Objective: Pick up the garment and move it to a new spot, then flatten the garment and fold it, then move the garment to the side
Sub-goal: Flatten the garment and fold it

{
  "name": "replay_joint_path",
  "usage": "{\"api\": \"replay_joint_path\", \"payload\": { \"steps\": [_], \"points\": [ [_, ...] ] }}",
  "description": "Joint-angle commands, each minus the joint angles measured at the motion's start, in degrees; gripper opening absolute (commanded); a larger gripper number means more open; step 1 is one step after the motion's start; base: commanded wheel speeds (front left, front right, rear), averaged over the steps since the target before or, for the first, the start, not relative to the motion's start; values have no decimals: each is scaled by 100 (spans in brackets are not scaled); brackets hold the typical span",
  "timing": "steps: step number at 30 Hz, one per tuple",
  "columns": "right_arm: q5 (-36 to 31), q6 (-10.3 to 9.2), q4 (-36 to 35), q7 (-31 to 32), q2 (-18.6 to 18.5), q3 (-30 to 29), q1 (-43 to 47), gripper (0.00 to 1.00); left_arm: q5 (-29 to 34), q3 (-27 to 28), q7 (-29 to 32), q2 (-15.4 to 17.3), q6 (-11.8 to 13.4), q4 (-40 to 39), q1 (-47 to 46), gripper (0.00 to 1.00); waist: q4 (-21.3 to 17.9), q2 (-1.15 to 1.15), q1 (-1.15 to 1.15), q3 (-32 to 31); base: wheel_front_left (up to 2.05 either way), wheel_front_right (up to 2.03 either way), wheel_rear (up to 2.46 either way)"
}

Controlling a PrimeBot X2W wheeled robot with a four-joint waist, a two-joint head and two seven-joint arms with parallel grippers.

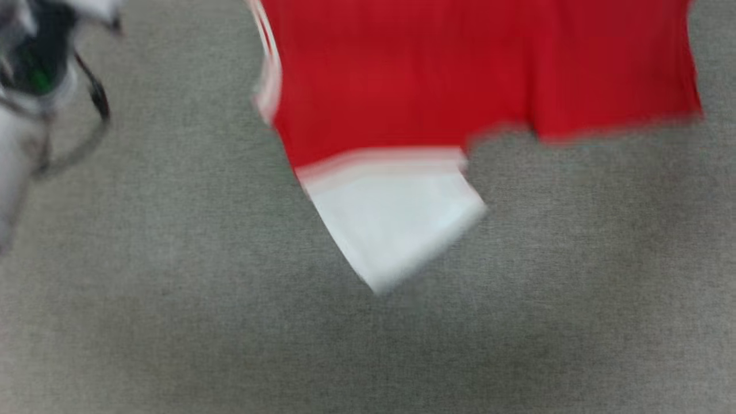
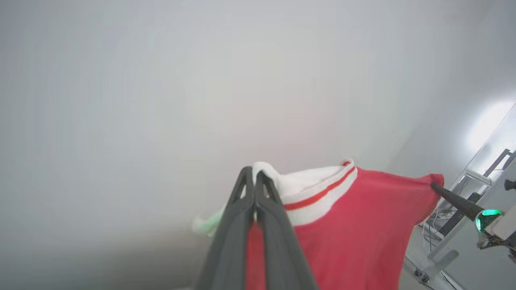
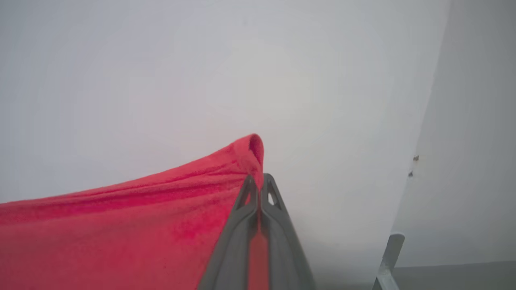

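My left gripper sat closest to the lens. Both fingers were pressed together on a pinch of the shirt, right at the white striped trim. My right gripper was clamped tight too, on a rolled-over red corner of the cloth. The left wrist view also caught that right gripper's tip at the far red corner, with the fabric stretched between the two holds.

So the shirt was up in the air, hung from both grips over the grey carpet. The head view was blurred. It showed the red body across the top and one white sleeve dangling lowest. I couldn't tell whether the sleeve brushed the carpet.

Handling, my read: light, soft, limp knit with no stiffness. It sagged between the holds and would swing with any quick move. It didn't look fragile or slick, since the fuzzy weave gave the fingers bite. Both pinches were thin though, so a jerk could pull one free.

The best places to hold looked like the thicker ribbed trim and the seamed corners. Two corners held wide apart should lay it down flat. The loose sleeve would likely tuck under and need smoothing out.
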Motion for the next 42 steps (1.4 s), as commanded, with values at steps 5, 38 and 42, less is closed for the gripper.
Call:
{"api": "replay_joint_path", "payload": {
  "steps": [5,38,42],
  "points": [
    [-492,-9,430,-694,148,-367,-726,0,-139,297,-227,-187,14,547,-1062,0,-97,0,0,-25,0,0,0],
    [2317,-6,-2314,1102,-882,850,5239,0,450,696,-534,-595,12,-2044,5534,0,15,0,0,-1021,0,0,0],
    [2456,-6,-3080,1497,-931,511,6202,0,780,909,-535,-601,12,-2477,6171,0,0,0,0,-1192,0,0,0]
  ]
}}
